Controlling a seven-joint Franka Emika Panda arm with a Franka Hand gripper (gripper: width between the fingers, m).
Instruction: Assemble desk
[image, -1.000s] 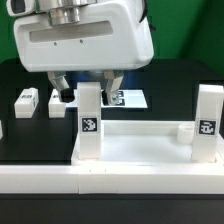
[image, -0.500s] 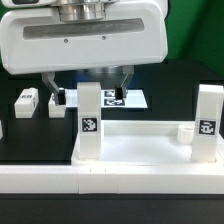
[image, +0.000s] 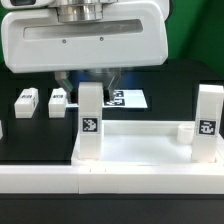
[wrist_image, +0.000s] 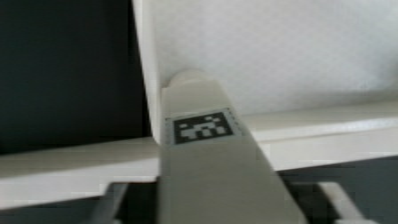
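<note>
The leg (image: 90, 122) stands upright in a corner socket of the tabletop (image: 140, 129), on the exterior view's left, with a second leg (image: 208, 122) upright at the opposite corner and two spare legs (image: 25, 99) (image: 58, 101) lying loose on the table (image: 30, 140) behind. It looks like a light, rigid plastic block with smooth, rather slick faces, so the best hold is probably across two flat opposite sides near the top, squarely, so it does not twist or tilt in its socket. The tabletop is broad and stiff and should stay put. The gripper (image: 90, 86) hangs straight down over this leg, wrist vertical, jaws partly closed and flanking its upper end. In the wrist view the leg (wrist_image: 210, 150) runs right between them, but I cannot tell whether they are actually pressing on it or standing just clear.
</note>
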